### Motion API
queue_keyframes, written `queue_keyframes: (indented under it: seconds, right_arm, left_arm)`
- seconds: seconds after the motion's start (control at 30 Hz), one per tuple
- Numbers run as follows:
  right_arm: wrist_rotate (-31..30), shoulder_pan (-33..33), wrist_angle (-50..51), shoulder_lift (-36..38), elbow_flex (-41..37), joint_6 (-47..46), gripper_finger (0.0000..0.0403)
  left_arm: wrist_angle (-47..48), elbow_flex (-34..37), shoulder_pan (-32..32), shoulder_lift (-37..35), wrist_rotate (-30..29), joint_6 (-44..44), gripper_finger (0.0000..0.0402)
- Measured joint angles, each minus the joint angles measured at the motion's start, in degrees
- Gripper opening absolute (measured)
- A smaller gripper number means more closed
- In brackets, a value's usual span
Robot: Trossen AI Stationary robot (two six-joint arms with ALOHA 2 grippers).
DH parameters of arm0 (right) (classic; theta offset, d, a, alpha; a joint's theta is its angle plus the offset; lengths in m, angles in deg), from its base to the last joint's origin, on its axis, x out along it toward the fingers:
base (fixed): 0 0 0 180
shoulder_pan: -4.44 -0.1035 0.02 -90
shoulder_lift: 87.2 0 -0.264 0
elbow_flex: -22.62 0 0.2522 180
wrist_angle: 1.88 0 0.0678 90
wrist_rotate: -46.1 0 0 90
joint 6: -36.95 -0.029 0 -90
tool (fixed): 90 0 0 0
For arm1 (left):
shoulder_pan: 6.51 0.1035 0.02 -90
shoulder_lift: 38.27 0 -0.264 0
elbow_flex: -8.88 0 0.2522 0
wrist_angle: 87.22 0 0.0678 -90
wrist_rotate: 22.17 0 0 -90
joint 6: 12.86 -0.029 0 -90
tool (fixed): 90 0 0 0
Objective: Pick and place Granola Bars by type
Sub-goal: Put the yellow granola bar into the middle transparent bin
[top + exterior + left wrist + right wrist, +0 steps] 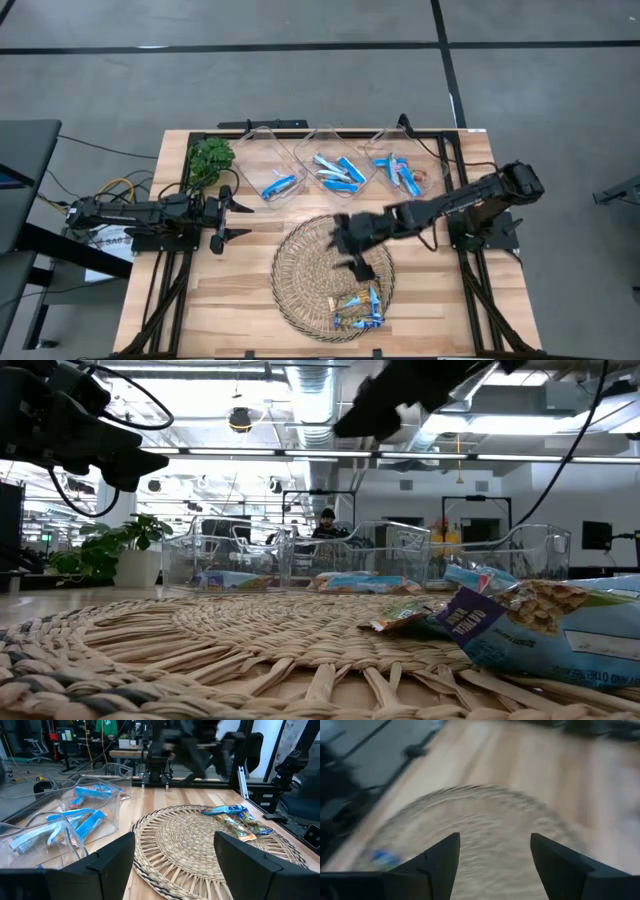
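On the wooden tabletop (200,300) a round woven wicker tray (305,270) lies at the middle, and a small heap of granola bars (360,308), bright blue and brownish wrappers mixed, rests on its rim at about five o'clock. Three clear plastic bins stand in a row along the far edge, at twelve o'clock from the tray: the left bin (262,150) holds a couple of bright blue bars, the middle bin (330,152) several blue and light blue-white ones, and the right bin (400,150) a few more blue ones with some red showing. The right pincer (350,248) hangs near the tray's centre, a little toward twelve o'clock, its fingers (437,862) spread apart with nothing between them; the wrist view shows only blurred weave below and one blue wrapper off to the side. The left pincer (222,221) waits over bare wood at nine o'clock from the tray, its fingers (110,865) likewise spread and empty, pointing toward the tray. A green leafy plant (212,158) sits at the tabletop's far left corner, beside the left bin. In the low view a person (327,525) shows far off in the room behind the bins.
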Motion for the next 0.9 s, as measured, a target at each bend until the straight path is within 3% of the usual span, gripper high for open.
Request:
queue_keyframes:
  seconds: [0.47,0.73,0.9]
  right_arm:
    - [0.2,-12.4,14.2,-0.1,0.0,-18.9,0.0235]
    - [-5.2,-15.1,19.0,-3.6,-0.2,-23.3,0.0235]
    - [-5.3,-15.9,18.3,-8.2,0.8,-23.3,0.0235]
  left_arm:
    - [0.0,0.0,0.0,0.0,0.0,0.0,0.0265]
    - [0.0,0.0,0.0,0.0,0.0,0.0,0.0265]
    - [0.0,0.0,0.0,0.1,0.0,0.0,0.0265]
